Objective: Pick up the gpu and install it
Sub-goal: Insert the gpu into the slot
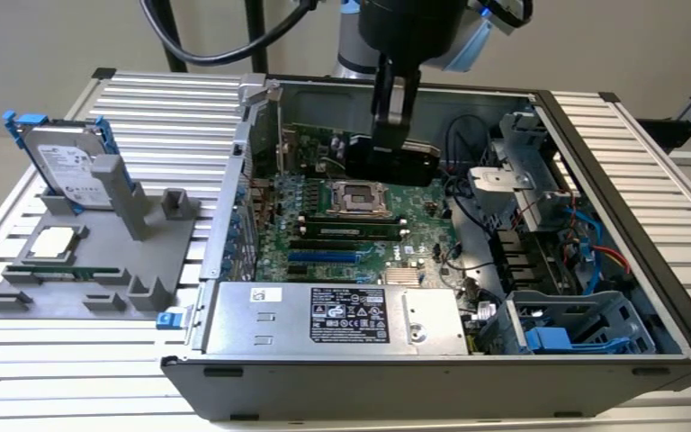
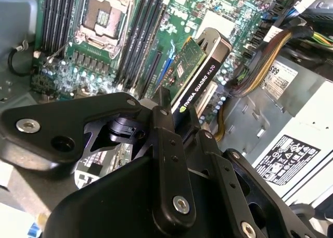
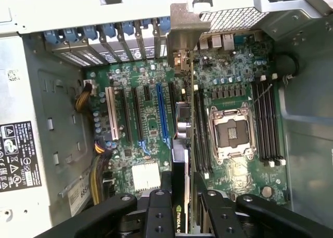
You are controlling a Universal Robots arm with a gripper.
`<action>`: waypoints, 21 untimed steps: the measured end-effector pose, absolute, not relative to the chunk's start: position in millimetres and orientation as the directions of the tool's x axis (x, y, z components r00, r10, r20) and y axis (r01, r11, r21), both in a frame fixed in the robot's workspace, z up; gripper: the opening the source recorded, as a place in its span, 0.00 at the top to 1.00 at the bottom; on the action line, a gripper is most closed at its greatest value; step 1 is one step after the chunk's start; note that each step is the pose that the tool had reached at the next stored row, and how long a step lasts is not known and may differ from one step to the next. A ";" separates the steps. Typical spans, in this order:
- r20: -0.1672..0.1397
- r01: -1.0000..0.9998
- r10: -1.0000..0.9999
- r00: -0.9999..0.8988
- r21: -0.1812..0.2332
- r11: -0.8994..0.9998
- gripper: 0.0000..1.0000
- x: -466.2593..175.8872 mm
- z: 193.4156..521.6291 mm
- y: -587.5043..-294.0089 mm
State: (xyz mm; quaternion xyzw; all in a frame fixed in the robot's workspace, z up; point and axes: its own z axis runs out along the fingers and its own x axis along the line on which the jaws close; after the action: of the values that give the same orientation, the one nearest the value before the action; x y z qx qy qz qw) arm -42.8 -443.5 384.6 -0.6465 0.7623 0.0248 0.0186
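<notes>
The gpu (image 1: 396,164) hangs on edge inside the open computer case, held above the green motherboard (image 1: 321,229). My gripper (image 1: 391,135) is shut on its upper edge. In the second wrist view the gpu (image 2: 200,71) shows its black cooler side and green board, with the gripper (image 2: 177,115) clamped on its near end. In the first wrist view the gpu (image 3: 183,144) appears edge-on between the blue expansion slot (image 3: 162,113) and the processor socket (image 3: 230,131), its metal bracket (image 3: 184,35) toward the case's rear slots, and the gripper (image 3: 182,188) around it.
A power supply (image 1: 334,315) lies along the case's near side, and a drive cage (image 1: 568,324) with cables sits at the exterior view's right. Outside the case, a grey fixture (image 1: 141,270) carries a silver hard drive with blue rails (image 1: 67,166) and a processor chip (image 1: 55,243).
</notes>
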 end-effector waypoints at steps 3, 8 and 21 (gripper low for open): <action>-0.061 -0.987 -0.985 -0.163 0.014 0.163 1.00 -42.8 383.3 -443.5; -0.061 -0.987 -0.985 -0.163 0.014 0.163 1.00 -42.8 381.1 -443.5; -0.060 -0.987 -0.985 -0.163 0.014 0.163 1.00 -42.8 376.1 -443.5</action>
State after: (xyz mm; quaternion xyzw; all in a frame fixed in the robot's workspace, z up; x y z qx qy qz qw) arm -42.8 -443.5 376.1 -0.6465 0.7623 0.0248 0.0186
